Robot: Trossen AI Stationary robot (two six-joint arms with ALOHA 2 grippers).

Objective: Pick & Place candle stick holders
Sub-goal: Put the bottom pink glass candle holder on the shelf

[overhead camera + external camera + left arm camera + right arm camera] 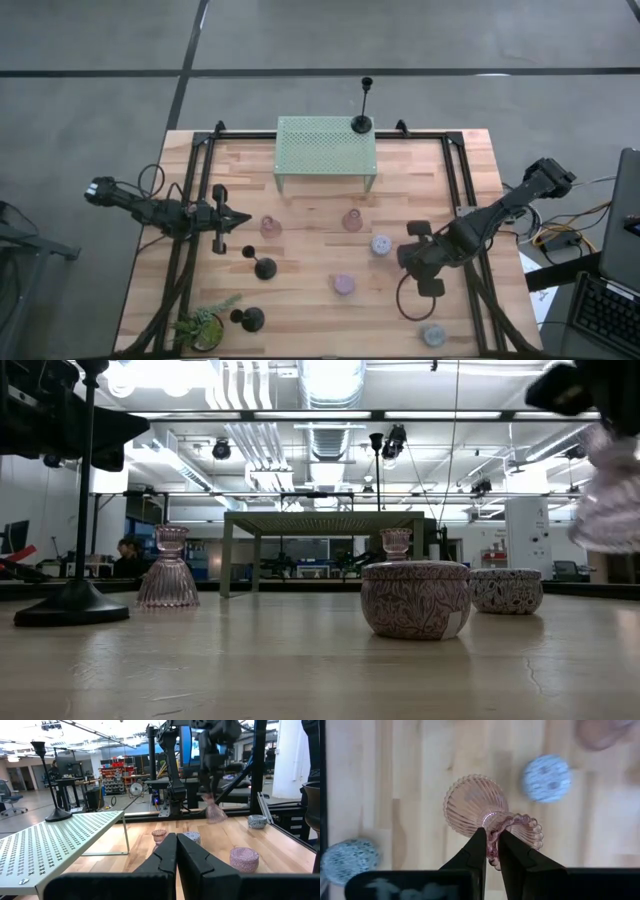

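Observation:
My right gripper (491, 851) is shut on a pinkish ribbed cup (476, 802), held above the table's right half; it also shows in the left wrist view (215, 813). Two more pink cups (270, 228) (352, 220) stand on their wide bases mid-table. Three pucks (381, 244) (343, 285) (433, 335) lie flat on the wood. One black holder (362, 122) stands on the green mesh rack (325, 150); two others (263, 266) (250, 318) stand on the table at the near left. My left gripper (176, 851) is shut and empty, hovering at the table's left side (245, 218). My right gripper pinches the cup's scalloped top rim (496, 831) between its two fingers. The fingers come from above, pointing down. The cup hangs below them, tilted, its wide ribbed base (470, 800) lowest and lifted clear of the table.
A small green potted plant (205, 325) stands at the near left corner. The rack stands on thin legs at the middle of the far edge. Black frame rails (200, 190) (462, 185) run along both table sides. Bare wood lies in front of the rack.

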